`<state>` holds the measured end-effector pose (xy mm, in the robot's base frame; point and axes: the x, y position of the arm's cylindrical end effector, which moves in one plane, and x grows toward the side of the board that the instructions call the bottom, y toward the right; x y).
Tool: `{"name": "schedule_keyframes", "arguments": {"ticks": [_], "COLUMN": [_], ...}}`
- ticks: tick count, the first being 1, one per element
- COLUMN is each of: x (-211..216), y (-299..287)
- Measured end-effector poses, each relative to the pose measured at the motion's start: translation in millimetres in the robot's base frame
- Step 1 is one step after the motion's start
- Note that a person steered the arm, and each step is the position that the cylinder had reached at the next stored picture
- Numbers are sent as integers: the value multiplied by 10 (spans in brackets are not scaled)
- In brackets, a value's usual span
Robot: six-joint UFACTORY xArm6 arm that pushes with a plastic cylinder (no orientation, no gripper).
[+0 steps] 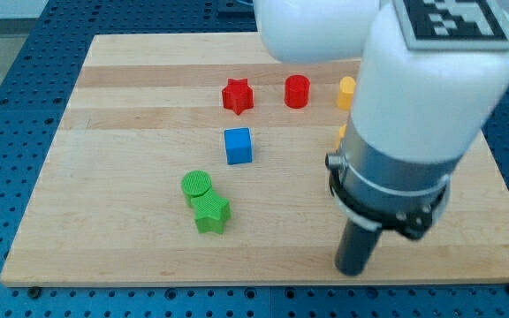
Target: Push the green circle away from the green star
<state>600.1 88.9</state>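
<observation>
Light wooden board w/ pale and darker planks is sitting on a blue perforated bench, filling most of the view.

The green circle is sitting in the board's lower left-center, and it's touching the green star, which is lying just below it and a bit to the view's right. So the pair is basically stuck together atm.

Going outward: a blue cube is sitting just above and to the right of the green pair, not touching either. Further up, a red star and a red cylinder are sitting side by side near the top, apart from each other. Two yellow blocks are peeking out from behind the arm, one next to the red cylinder and another below it; can't make out their shapes tbh.

My tip is moving near the board's bottom edge, well apart from the green circle and off to the view's right of both greens. No pincer on this rig, just the dark rod, so nothing's being gripped. The big white arm body is covering the board's upper right.
</observation>
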Motion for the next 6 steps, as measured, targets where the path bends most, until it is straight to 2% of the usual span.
{"name": "schedule_keyframes", "arguments": {"ticks": [1, 3, 4, 5, 6], "x": [-161, 98, 184, 24, -837], "y": [-317, -2098, -2392, -2404, -2404]}}
